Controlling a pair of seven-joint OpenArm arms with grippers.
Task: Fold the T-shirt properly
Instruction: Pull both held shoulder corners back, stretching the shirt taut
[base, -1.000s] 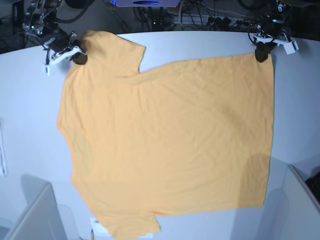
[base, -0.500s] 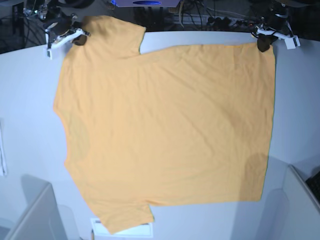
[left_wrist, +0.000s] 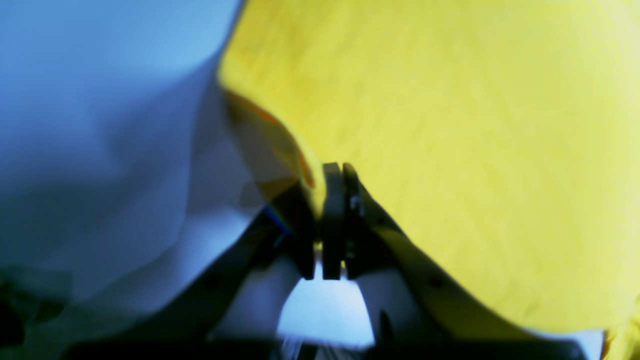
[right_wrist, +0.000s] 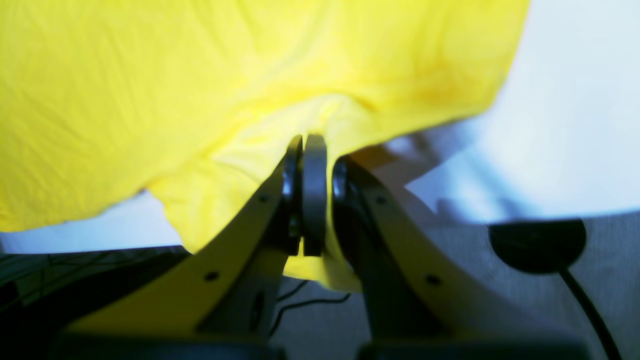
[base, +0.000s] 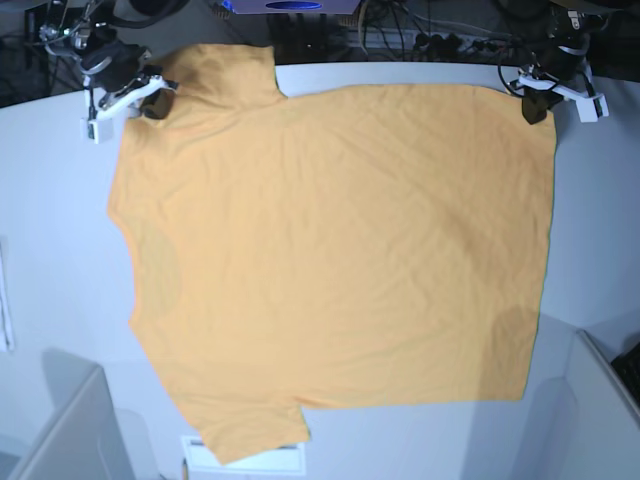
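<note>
The light-orange T-shirt (base: 330, 250) is spread out over the white table (base: 60, 250) with its far side held up by both grippers, neck side at the left and hem at the right. My right gripper (base: 155, 104) is shut on the far left corner by the upper sleeve. The right wrist view shows its jaws pressed together on bunched yellow fabric (right_wrist: 150, 75), the gripper (right_wrist: 310, 145) at the cloth's edge. My left gripper (base: 535, 105) is shut on the far right hem corner. In the left wrist view that gripper (left_wrist: 332, 175) pinches the shirt's edge (left_wrist: 475, 150).
Grey bins stand at the near left (base: 60, 430) and near right (base: 600, 400). A white sheet (base: 270, 460) peeks out under the near sleeve. Cables (base: 420, 40) run behind the table's far edge. A dark round object (right_wrist: 537, 245) with a cord lies beyond the right gripper.
Both grippers have pulled the shirt toward the far edge of the table. The far sleeve now reaches the table's back edge and the cloth lies smoother.
</note>
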